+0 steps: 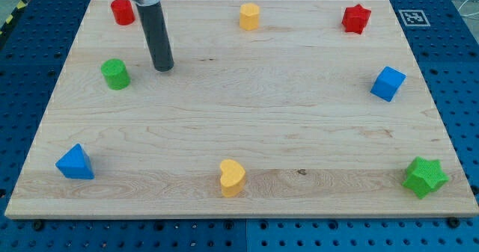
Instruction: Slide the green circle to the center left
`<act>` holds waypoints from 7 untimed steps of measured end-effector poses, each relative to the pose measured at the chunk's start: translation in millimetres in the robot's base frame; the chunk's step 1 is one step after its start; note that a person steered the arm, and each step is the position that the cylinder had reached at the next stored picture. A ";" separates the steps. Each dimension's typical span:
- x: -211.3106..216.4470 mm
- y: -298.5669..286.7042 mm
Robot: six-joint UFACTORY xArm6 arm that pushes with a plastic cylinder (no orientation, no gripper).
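**Lining up push on green circle**

Sitting with my tip (pixel 163 66) just to the view's right of the green circle (pixel 115 74), slightly above it, apart, not touching. No gripper on this rig, only the bare rod, so nothing is clasped or held.

Green circle is on the wooden board (pixel 247 125), upper left area, below the red cylinder (pixel 123 11). Centre left looks to be a bit further toward the view's bottom, near the left edge.

Plan, my read:
- Current side is wrong for the push; shoving from here sends it left and off the board.
- Go round to the circle's top side, staying clear of the red cylinder.
- Push straight toward the view's bottom, contact on the centre line so it doesn't roll off the tip.
- Short stroke; stop well before the blue triangle (pixel 75 163).
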State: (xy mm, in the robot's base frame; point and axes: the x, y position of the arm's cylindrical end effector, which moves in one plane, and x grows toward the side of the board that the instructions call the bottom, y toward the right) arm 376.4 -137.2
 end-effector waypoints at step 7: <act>58.5 -4.6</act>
